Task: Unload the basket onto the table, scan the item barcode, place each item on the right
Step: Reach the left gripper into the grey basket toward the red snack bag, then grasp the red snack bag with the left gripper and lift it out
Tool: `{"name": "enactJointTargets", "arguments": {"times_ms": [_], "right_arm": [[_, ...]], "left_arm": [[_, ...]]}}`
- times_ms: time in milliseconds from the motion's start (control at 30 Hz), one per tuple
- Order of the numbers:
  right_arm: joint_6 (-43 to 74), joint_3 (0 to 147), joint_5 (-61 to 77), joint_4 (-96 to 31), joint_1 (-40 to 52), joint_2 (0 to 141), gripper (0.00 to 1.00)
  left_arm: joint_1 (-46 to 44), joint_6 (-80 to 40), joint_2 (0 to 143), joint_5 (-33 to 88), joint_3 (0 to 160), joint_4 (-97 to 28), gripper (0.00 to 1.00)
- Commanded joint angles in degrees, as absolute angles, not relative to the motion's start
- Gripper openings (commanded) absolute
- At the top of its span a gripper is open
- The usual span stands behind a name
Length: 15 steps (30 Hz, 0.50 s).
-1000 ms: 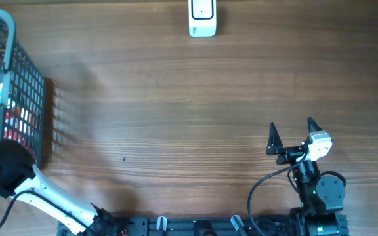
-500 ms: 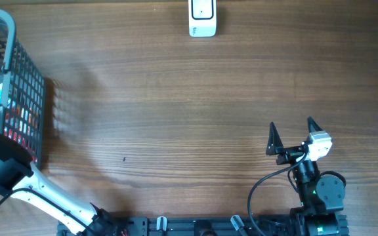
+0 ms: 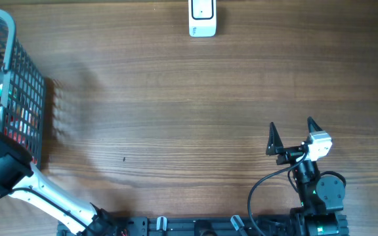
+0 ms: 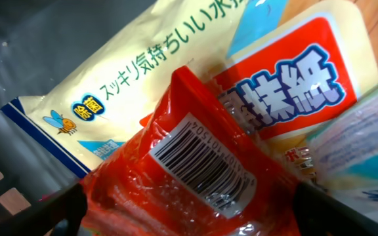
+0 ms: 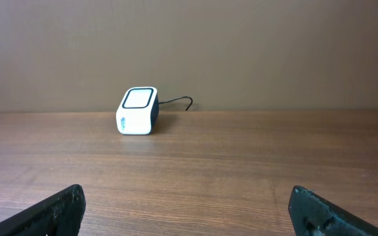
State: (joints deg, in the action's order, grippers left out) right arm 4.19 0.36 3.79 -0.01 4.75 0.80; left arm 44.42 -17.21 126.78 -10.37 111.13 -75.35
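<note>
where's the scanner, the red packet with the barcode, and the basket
scanner (image 3: 202, 18): overhead view, on its white top face
red packet (image 4: 131, 180): left wrist view, on the red wrap left of its barcode label
basket (image 3: 26, 98): overhead view, on its mesh side wall

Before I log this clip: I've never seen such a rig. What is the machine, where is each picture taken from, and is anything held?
Two robot arms sit at a wooden table, each ending in two-finger jaws. The overhead picture looks straight down. The left arm reaches into a black mesh basket at the table's left edge, the right arm sits near the front, and a white scanner stands at the far edge.

The other two pictures come from wrist cameras. The left one looks into the basket at a red packet, barcode up, among other packets; the jaws stand open either side of it. The right one looks across the table at the scanner, jaws open and empty. Nothing is held.
</note>
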Motion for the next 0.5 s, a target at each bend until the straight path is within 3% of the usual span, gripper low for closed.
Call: {"name": "enactJointTargets", "arguments": {"times_ms": [0,467], "right_arm": [[3.4,0.3,3.4,0.1,5.0,0.6,1.00],[3.4,0.3,3.4,0.1,5.0,0.6,1.00]], "left_arm": [[44.9,-16.9,127.3,-9.8,110.5,-75.2,1.00],[44.9,-16.8,127.3,-9.5,107.5,-72.5,0.99]]}}
